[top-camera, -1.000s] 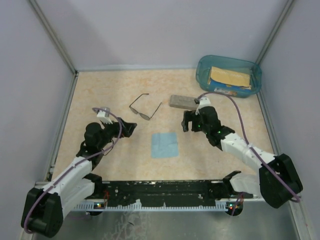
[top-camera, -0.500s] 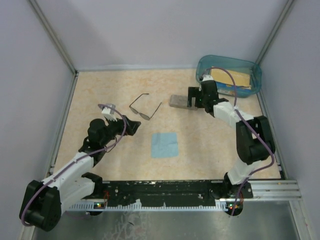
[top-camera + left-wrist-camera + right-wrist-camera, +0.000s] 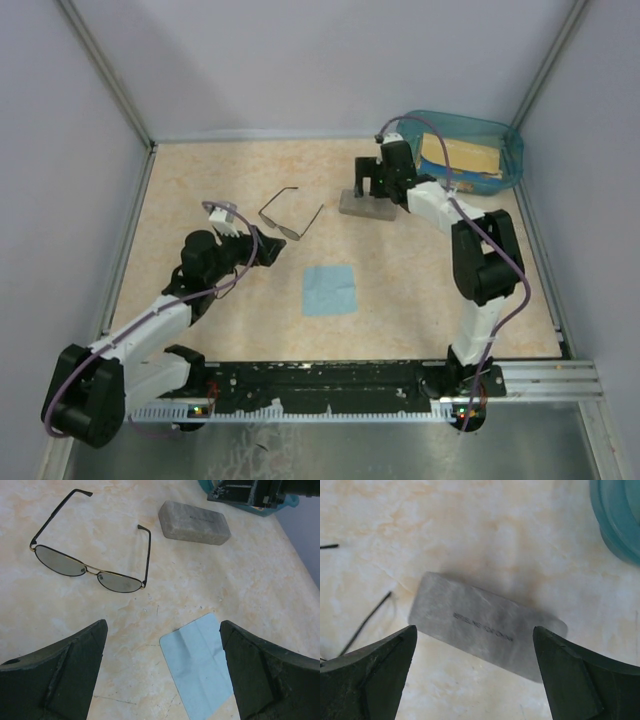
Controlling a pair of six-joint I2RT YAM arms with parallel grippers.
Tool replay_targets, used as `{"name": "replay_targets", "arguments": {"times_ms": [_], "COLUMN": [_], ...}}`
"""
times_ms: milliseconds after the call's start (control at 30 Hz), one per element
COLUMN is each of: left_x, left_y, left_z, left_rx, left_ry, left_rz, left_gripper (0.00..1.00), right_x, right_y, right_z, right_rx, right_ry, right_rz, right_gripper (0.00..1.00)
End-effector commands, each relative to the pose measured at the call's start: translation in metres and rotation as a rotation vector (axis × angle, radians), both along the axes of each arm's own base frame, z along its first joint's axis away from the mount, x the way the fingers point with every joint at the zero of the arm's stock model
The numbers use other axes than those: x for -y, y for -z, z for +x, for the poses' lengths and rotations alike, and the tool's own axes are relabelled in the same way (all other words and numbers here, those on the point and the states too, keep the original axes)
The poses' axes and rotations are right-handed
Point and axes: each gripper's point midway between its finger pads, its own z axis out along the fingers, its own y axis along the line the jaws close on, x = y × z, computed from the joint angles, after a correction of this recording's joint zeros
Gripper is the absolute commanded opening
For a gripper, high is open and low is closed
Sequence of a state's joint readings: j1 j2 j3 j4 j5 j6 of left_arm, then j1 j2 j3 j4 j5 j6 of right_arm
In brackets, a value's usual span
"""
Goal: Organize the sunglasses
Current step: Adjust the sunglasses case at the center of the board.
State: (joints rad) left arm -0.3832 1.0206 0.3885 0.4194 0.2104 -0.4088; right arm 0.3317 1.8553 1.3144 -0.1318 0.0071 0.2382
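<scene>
The sunglasses lie unfolded on the table, lenses toward my left arm; their thin dark frame is in full sight in the left wrist view. My left gripper is open, just short of them and holding nothing. My right gripper hovers open over the grey case. In the right wrist view the case sits between and beyond the open jaws, untouched. Both temple arm tips show at that view's left.
A light blue cloth lies flat in the middle of the table, to the right of my left jaws. A teal bin with tan contents stands at the back right, close to the case. Grey walls enclose the table on three sides.
The right arm swung from mid-table to the back, over the grey case, and its jaws opened wider. The left gripper crept slightly toward the sunglasses.
</scene>
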Motion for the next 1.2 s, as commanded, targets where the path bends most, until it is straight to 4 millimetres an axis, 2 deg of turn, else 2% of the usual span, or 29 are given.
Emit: {"name": "replay_targets", "arguments": {"times_ms": [0, 200, 367, 533, 733, 967, 1167], "left_x": [0.010, 0.010, 0.006, 0.004, 0.003, 0.004, 0.006], "left_y": [-0.026, -0.025, -0.026, -0.027, -0.026, -0.028, -0.027], "left_z": [0.007, 0.003, 0.001, 0.001, 0.000, -0.001, -0.001], "left_rx": [0.065, 0.057, 0.060, 0.064, 0.064, 0.065, 0.059], "left_ry": [0.026, 0.028, 0.015, 0.007, 0.004, 0.011, 0.020], "left_rz": [-0.023, -0.023, -0.010, -0.002, -0.001, -0.002, -0.005], "left_gripper": [1.00, 1.00, 1.00, 1.00, 1.00, 1.00, 1.00], "right_x": [-0.035, -0.068, -0.087, -0.103, -0.119, -0.107, -0.075], "right_y": [-0.030, -0.030, -0.021, -0.013, 0.003, 0.012, 0.007], "right_z": [0.025, 0.058, 0.073, 0.079, 0.075, 0.069, 0.067], "right_rx": [0.073, 0.036, 0.003, -0.021, -0.059, -0.075, -0.079], "right_ry": [-0.035, -0.072, -0.090, -0.114, -0.145, -0.120, -0.075], "right_rz": [-0.008, 0.007, 0.013, 0.019, 0.004, -0.029, 0.005], "right_gripper": [0.99, 0.97, 0.97, 0.97, 0.97, 0.99, 0.99]}}
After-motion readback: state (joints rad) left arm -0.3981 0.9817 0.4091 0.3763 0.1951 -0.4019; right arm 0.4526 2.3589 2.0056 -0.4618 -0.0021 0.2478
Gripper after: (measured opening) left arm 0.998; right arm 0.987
